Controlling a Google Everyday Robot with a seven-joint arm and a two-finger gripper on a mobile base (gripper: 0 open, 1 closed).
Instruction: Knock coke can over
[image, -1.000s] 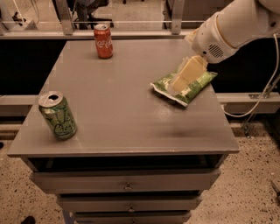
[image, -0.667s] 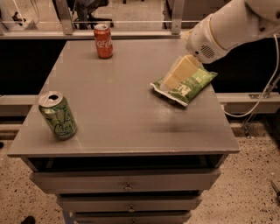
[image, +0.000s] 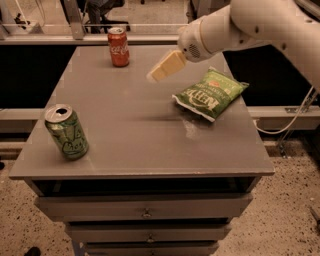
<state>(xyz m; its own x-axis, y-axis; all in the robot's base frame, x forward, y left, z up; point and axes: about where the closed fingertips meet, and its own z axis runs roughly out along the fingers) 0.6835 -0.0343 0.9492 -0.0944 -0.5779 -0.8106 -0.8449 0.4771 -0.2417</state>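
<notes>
Coke can (image: 119, 47) upright at far edge of table (image: 140, 130), untouched; knock not yet done. Gripper (image: 152, 76) in air right of can, apart, open, empty. Left: reach can, push over.

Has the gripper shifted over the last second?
Yes. The gripper has swung left, clear of the green chip bag it hung over, toward the upright coke can.

Smooth white rounded arm (image: 265, 22), dotted wrist grille (image: 192, 50); cream wedge gripper (image: 160, 71) above far half of table (image: 125, 135)
</notes>
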